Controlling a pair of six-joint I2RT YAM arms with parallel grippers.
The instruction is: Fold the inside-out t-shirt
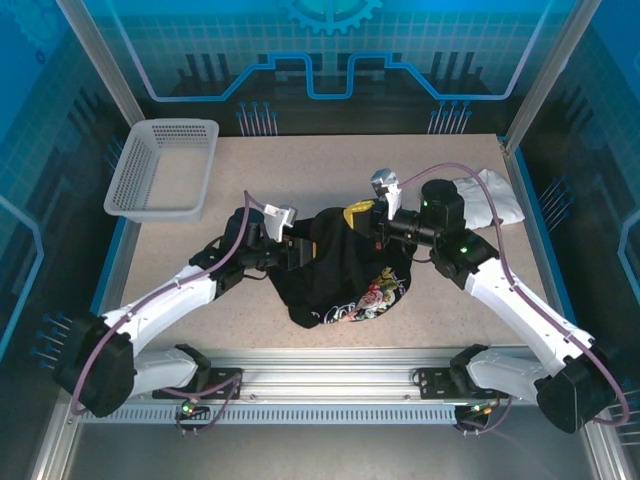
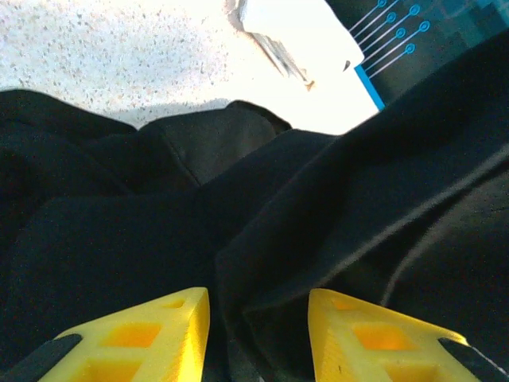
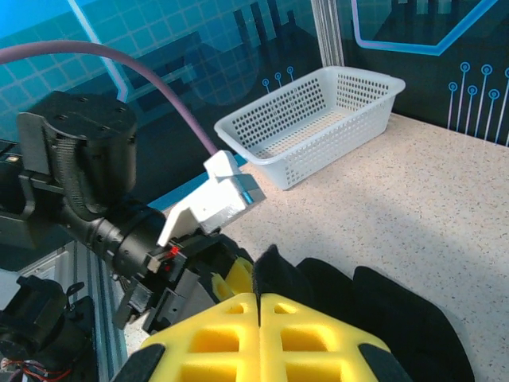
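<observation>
The inside-out t-shirt [image 1: 335,275] hangs bunched and black from my right gripper over the table's middle, its floral print [image 1: 375,295] showing at the front right. My left gripper [image 1: 295,248] is pushed into the t-shirt's left side. In the left wrist view its yellow fingers [image 2: 163,330] stand apart, with a fold of the black t-shirt [image 2: 262,231] running loose between them. My right gripper [image 1: 358,215] is at the t-shirt's back edge. The right wrist view shows that gripper [image 3: 260,296] shut, a peak of black t-shirt cloth [image 3: 274,267] pinched at its tips.
A white mesh basket [image 1: 165,165] [image 3: 318,119] stands at the back left. A smaller white cloth garment [image 1: 490,200] [image 2: 294,32] lies at the back right by the table edge. Bare speckled tabletop [image 1: 300,165] stretches behind the t-shirt.
</observation>
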